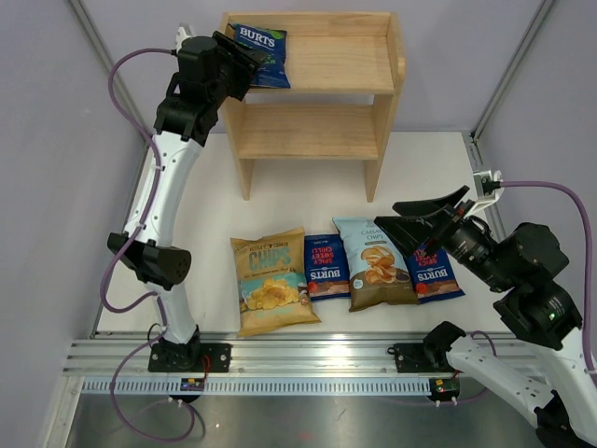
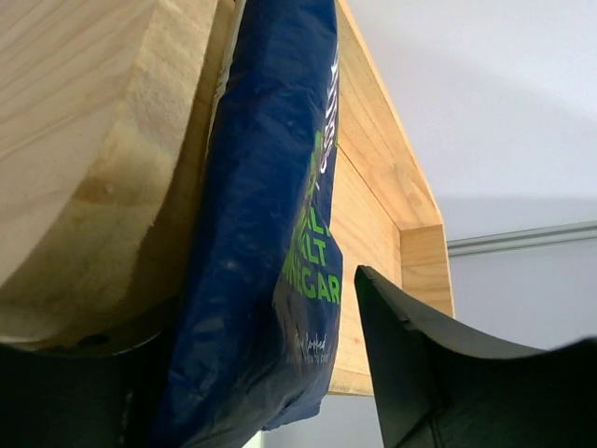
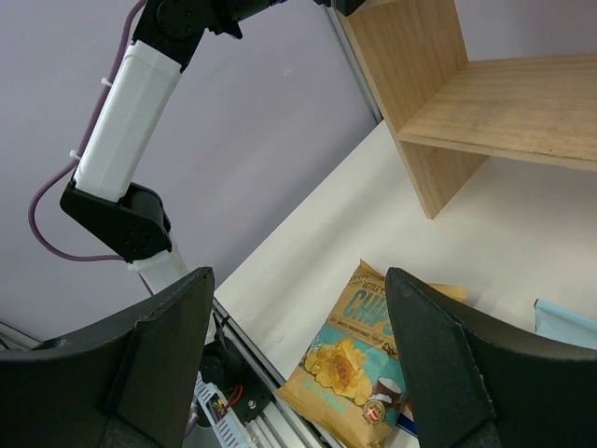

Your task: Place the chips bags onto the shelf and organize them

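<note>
Dark-blue crinkly Burts chips bag [image 1: 261,47] lying at left of top tier of light-wood shelf [image 1: 340,65], leaving room alongside; left claw [image 1: 241,58] standing open around it, gripping nothing; right claw [image 1: 399,219] hovering wide open, empty, above four bags [image 1: 326,266] on surface [image 1: 205,215].

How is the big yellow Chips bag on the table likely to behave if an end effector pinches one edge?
Probably light for its size: the yellow Chips bag looks puffy, mostly air. Likely floppy, sagging from a pinched edge, since its film shows creases. The glossy surface may slip.
</note>
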### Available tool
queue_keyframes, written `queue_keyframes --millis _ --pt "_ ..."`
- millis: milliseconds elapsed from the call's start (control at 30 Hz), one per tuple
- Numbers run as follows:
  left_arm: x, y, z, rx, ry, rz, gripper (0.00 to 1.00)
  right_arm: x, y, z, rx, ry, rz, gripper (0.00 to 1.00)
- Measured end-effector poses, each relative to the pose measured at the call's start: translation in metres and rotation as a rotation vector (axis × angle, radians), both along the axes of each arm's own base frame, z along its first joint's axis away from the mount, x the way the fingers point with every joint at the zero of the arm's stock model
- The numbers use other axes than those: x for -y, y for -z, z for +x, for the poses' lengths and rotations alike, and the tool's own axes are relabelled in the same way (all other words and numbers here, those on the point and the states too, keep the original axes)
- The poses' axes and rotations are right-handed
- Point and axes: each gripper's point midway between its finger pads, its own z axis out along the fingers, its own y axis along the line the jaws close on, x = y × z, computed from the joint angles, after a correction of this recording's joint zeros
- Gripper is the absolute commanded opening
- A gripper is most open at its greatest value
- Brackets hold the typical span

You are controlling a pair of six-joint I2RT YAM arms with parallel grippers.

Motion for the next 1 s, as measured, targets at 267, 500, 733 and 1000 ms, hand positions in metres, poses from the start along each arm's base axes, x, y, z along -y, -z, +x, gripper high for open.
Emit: queue_keyframes --millis 267,500,733,1000 --pt "-0.011 0.000 -0.007 0.005 -0.024 0.113 0.66 0.000 0.001 0.000 -0.002 0.000 0.002 0.82" --pt "-0.015 -0.013 -0.017 0.047 -0.014 0.172 0.99 0.000 0.001 -0.001 -0.004 -0.001 0.002 0.82" --pt "-0.021 -0.010 -0.029 0.032 -0.007 0.223 0.99 0.000 0.002 -0.001 -0.006 -0.004 0.001 0.82" --pt "-0.037 -0.005 -0.055 -0.002 -0.027 0.264 0.99 -0.004 0.016 0.005 -0.053 0.001 -0.034 0.82"
